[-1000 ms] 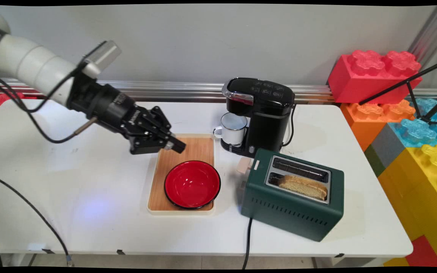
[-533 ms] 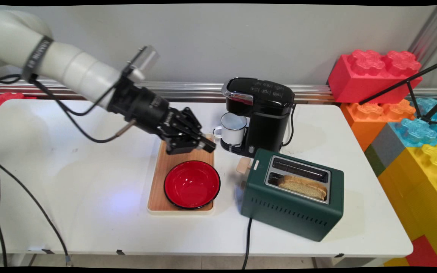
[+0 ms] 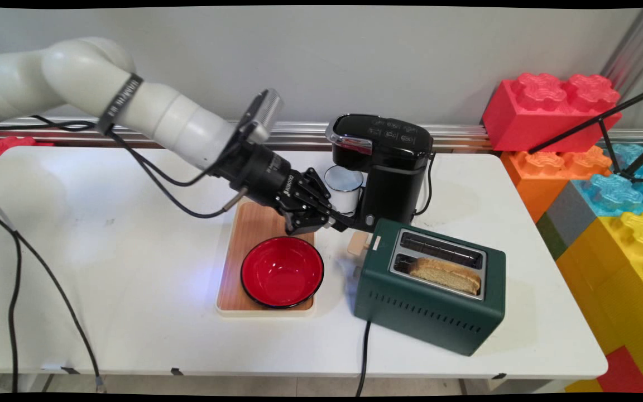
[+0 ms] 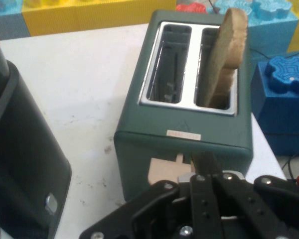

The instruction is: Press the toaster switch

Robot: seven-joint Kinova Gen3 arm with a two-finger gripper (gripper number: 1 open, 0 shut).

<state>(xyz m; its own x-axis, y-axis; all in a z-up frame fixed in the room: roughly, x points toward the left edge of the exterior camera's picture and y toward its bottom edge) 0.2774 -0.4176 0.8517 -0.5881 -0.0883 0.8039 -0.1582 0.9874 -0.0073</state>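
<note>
As the arm has swung toward three o'clock across the desk (image 3: 132,268), the gripper (image 3: 339,223), fingers pressed together and empty, is brought just beside the toaster's lever (image 3: 359,244).

A white bench (image 3: 132,290) is set against a plain grey wall (image 3: 299,56), and big toy blocks (image 3: 606,184) are stacked at its right end.
</note>
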